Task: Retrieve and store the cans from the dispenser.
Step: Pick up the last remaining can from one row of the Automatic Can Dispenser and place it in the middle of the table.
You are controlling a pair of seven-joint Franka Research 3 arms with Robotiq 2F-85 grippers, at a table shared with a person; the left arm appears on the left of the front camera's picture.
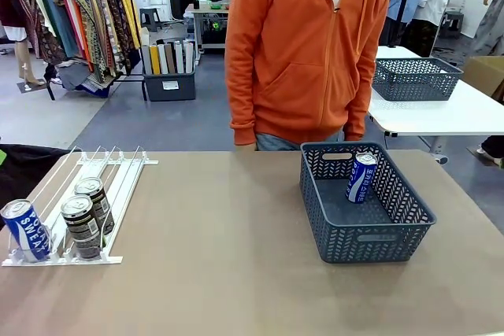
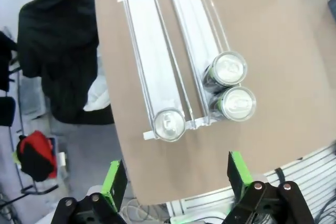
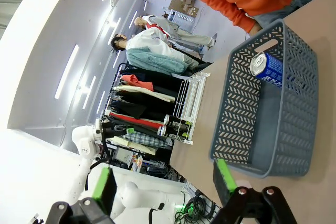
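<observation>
Looking across the bench (image 1: 236, 226), bare through its middle, I see the basket (image 1: 366, 238) at right holding a tilted blue can (image 1: 361, 177), the dispenser (image 1: 118, 164) along the left edge with three cans (image 1: 83, 226) at its near end, dark labels unreadable, and my left fingers (image 2: 115, 179) and right fingers (image 3: 223, 177) spread, empty.

Ahead of left jaws: cans (image 2: 227, 70) w/ shiny metal tops, dispenser (image 2: 149, 51) glossy plastic, table (image 2: 273, 35) matt, smooth. Ahead of right jaws: basket (image 3: 247, 103) matt plastic.
</observation>
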